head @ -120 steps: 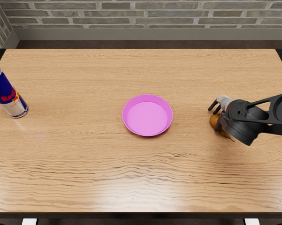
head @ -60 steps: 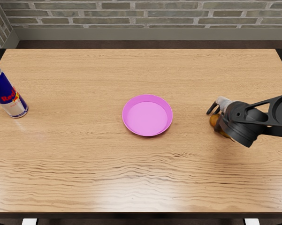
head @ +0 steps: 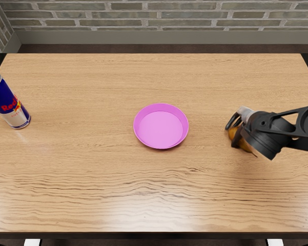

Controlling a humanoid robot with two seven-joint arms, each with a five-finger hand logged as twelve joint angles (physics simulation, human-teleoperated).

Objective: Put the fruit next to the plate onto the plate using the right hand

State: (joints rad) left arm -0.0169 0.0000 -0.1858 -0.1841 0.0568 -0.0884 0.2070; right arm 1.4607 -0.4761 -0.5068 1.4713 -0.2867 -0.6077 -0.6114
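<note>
The right hand (head: 249, 133) is seen at the right side of the wooden table (head: 92, 169), its dark arm entering from the right edge. The hand is set over an orange-brown fruit (head: 234, 137), of which only a small part is shown at the hand's left; the rest is hidden by the palm and wrist, so its kind cannot be told. The fingers (head: 230, 122) are curled narrowly over the fruit's upper left side and appear closed about it; whether the fruit is raised off the table cannot be told. A pink plate (head: 136, 130) is placed near the table's middle, well apart from the fruit, and only bare wood lies between them. A Red Bull can (head: 7, 101) is stood, tilted in the view, at the far left edge. A brick wall (head: 154, 15) is seen behind the table.
</note>
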